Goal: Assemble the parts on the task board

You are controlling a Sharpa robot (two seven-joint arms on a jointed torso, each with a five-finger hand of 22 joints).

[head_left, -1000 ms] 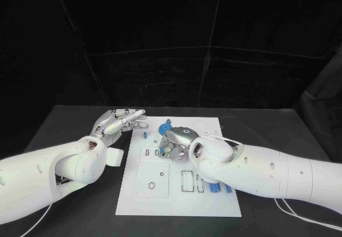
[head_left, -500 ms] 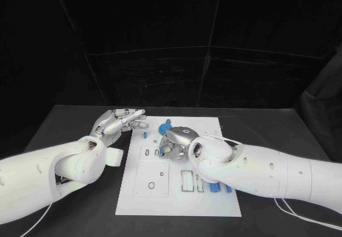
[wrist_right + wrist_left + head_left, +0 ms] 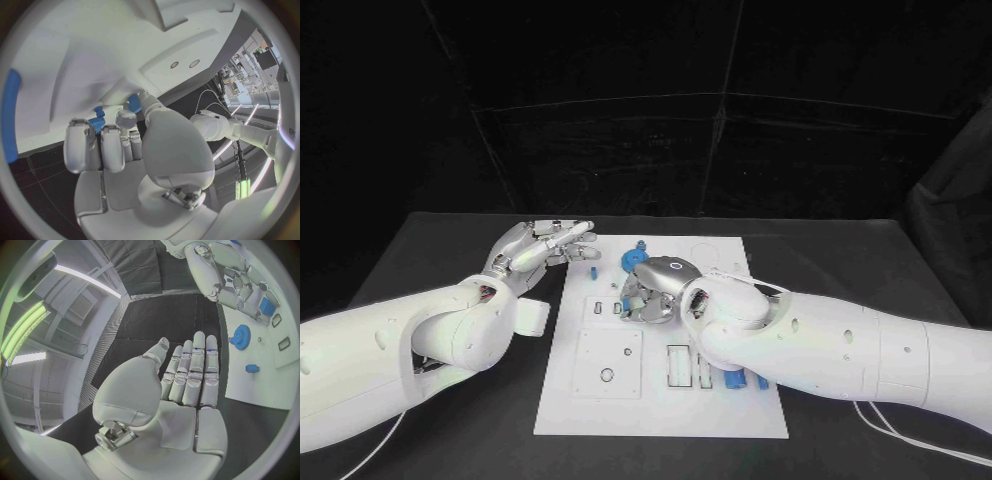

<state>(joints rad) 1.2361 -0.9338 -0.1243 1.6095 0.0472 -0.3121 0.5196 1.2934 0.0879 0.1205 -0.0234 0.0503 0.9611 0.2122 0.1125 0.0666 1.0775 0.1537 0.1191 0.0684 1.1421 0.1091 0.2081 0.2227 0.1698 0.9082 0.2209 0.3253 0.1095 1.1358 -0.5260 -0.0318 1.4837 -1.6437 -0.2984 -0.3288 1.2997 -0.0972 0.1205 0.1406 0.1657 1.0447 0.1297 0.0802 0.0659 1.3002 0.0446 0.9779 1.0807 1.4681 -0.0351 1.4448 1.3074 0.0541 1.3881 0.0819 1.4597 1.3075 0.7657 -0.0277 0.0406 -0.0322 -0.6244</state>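
A: Progress? Far from finished, by the look of it. Task board [image 3: 610,400] lying mid-surface, several slots toward its near edge bare. Blue gear [image 3: 240,335] seated near the far edge, small blue peg [image 3: 252,368] beside it, toward the board's left edge.

B: Hands? Right hand [image 3: 653,293] down on the board's middle, fingers curled over a small blue part [image 3: 98,121] at the fingertips; grip itself not certain, so cannot tell. Left hand [image 3: 538,247] hovering off the board's far-left corner, fingers straight and together, holding nothing.

A: Count? One board, two hands. Blue parts: one gear, one peg, one rectangular block [image 3: 269,305], one at the right fingertips, roughly two near the right edge [image 3: 736,380]. Others possibly hidden under the right arm.
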